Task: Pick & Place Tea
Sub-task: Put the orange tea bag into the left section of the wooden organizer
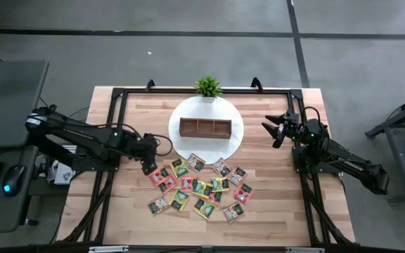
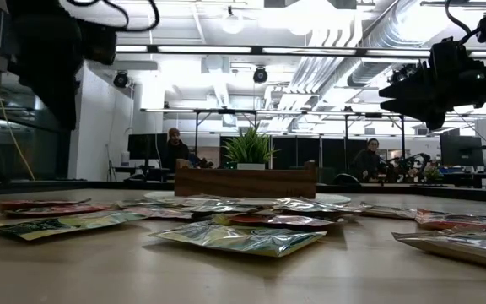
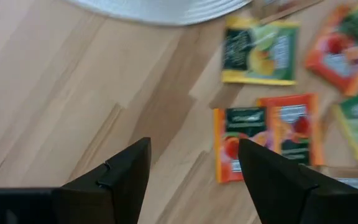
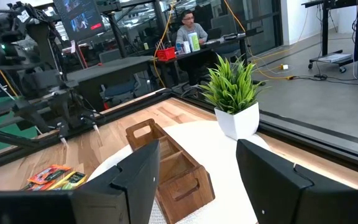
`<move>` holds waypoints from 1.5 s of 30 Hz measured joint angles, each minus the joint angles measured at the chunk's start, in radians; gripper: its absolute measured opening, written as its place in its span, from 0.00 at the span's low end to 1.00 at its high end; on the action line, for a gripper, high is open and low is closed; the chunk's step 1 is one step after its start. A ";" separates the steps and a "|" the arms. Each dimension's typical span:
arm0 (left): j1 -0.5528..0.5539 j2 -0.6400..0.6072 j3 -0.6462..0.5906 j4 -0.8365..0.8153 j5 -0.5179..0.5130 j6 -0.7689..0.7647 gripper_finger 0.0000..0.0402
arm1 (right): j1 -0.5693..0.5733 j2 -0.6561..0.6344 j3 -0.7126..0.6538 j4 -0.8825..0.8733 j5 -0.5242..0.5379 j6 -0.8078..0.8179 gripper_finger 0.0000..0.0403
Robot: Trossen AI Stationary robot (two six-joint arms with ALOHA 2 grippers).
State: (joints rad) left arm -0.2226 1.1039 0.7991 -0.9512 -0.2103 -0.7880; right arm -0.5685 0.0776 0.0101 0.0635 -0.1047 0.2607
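As seen from overhead, the tea (image 1: 201, 187) lies scattered across the lower middle of the table (image 1: 273, 211), just below a white round mat (image 1: 236, 140) carrying the wooden tray (image 1: 204, 128); the left gripper (image 1: 148, 167) hovers at the pile's left edge, while the right gripper (image 1: 276, 131) waits at right of the mat. At table height, the sachets (image 2: 239, 237) lie flat in front of the tray (image 2: 245, 181) and potted plant (image 2: 248, 148). From the left wrist, the fingers (image 3: 126, 177) stand wide apart and empty, a red sachet (image 3: 240, 142) just beside 1 tip. From the right wrist, fingers (image 4: 266, 180) are spread wide, holding nothing, facing the tray (image 4: 166, 165). The pick likely wants 1 sachet centred, lifted by an edge.
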 joint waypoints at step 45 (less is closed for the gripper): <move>0.000 0.338 -0.090 0.360 0.201 -0.003 0.59 | 0.000 0.007 0.000 -0.015 -0.010 0.000 0.52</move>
State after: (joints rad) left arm -0.2230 1.4422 0.7086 -0.5914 -0.0090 -0.7909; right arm -0.5682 0.0849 0.0100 0.0484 -0.1146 0.2607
